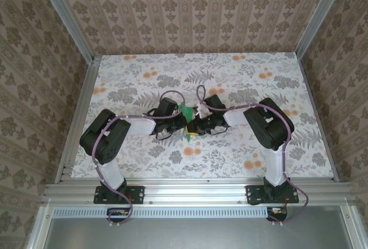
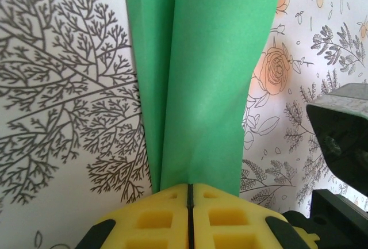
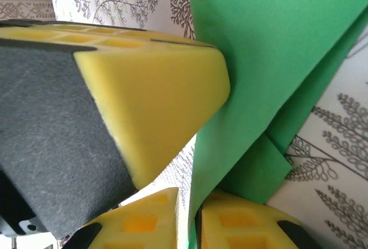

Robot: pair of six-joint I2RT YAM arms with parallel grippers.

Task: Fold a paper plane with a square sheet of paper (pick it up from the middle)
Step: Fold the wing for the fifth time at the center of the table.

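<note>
Folded green paper (image 2: 201,76) at the middle of the floral table (image 1: 247,71), where both grippers meet.
Left gripper (image 2: 188,194): yellow pads pressed together, tips pressing down on the paper, with long layered folds running away from them. Right gripper (image 3: 192,206): jaws a sliver apart with the paper's edge between them — whether they grip it cannot be told.

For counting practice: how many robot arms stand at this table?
2: left arm at the near-left edge, right arm at the near-right, both reaching the green paper mid-table.
</note>
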